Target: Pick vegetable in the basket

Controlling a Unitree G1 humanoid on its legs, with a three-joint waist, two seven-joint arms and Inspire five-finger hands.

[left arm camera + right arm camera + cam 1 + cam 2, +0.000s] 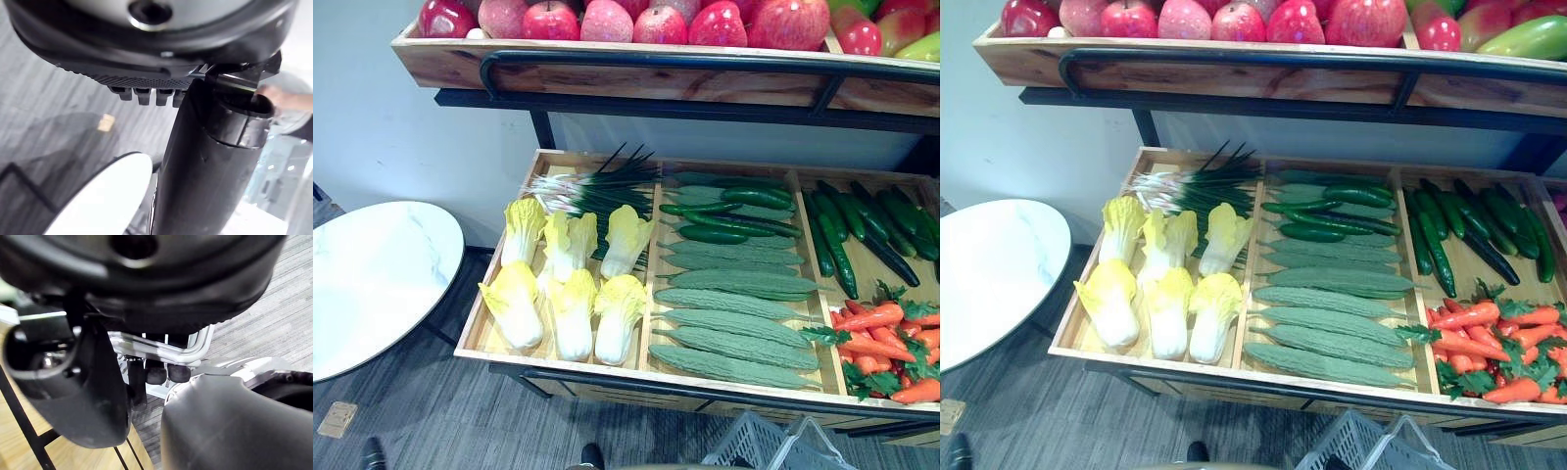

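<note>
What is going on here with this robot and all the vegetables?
A humanoid robot faces a wooden vegetable stand stocked with cabbages, green onions, cucumbers and carrots. Its right hand is curled round the metal handle of a grey basket held low before the stand. Its left hand hangs empty near a white round table. Neither hand holds a vegetable yet.

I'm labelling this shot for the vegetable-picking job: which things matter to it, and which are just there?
For the job: pale yellow napa cabbages, green scallion bunch, bumpy light green gourds, dark green cucumbers, orange carrots, grey plastic basket in the right hand.

Just lying about: red apples on the upper wooden shelf, round white table.
</note>
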